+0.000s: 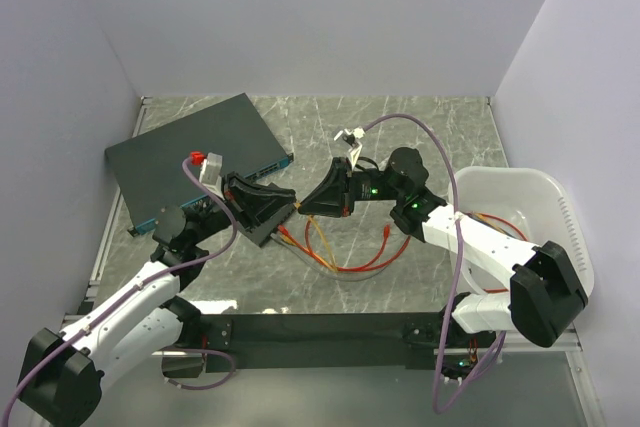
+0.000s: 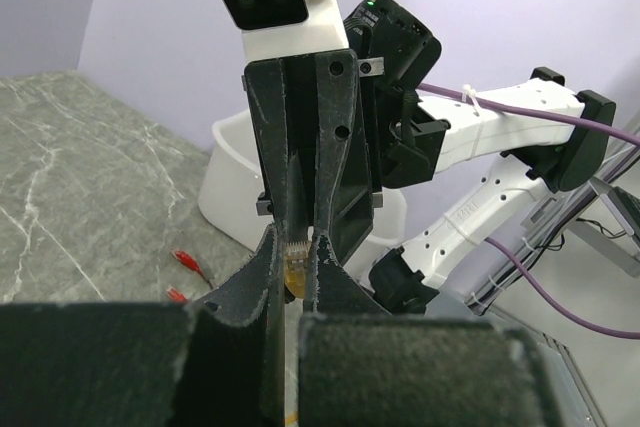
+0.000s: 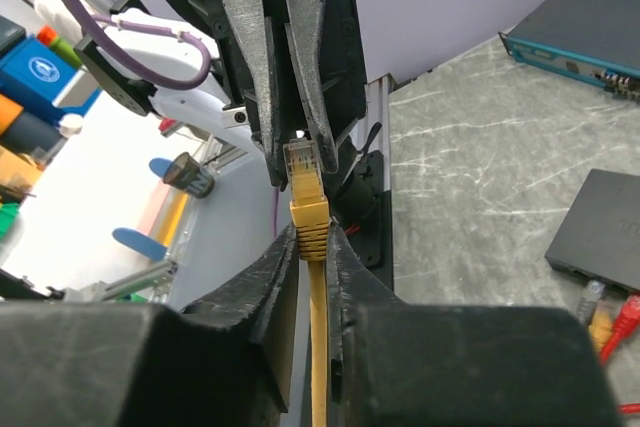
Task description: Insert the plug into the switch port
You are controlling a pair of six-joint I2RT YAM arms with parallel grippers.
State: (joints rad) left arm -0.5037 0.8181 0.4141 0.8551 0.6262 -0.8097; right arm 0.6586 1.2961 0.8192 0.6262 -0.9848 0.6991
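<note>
A yellow plug (image 3: 308,202) with a clear tip hangs above the table between both grippers, which meet tip to tip. My left gripper (image 2: 293,247) is shut on the plug's front end (image 2: 293,267). My right gripper (image 3: 312,239) is shut on its ribbed yellow boot, and the yellow cable (image 3: 318,347) runs back between its fingers. In the top view the two grippers (image 1: 297,207) touch at mid-table. The switch, a small flat black box (image 3: 598,227), lies on the table, and in the top view it sits partly under the left gripper (image 1: 264,231). Its port cannot be made out.
A large dark slab with a blue front strip (image 1: 195,152) lies at the back left. Red and orange cables (image 1: 350,252) loop on the marble table, with loose red plugs (image 3: 622,315) near the switch. A white bin (image 1: 530,202) stands at the right.
</note>
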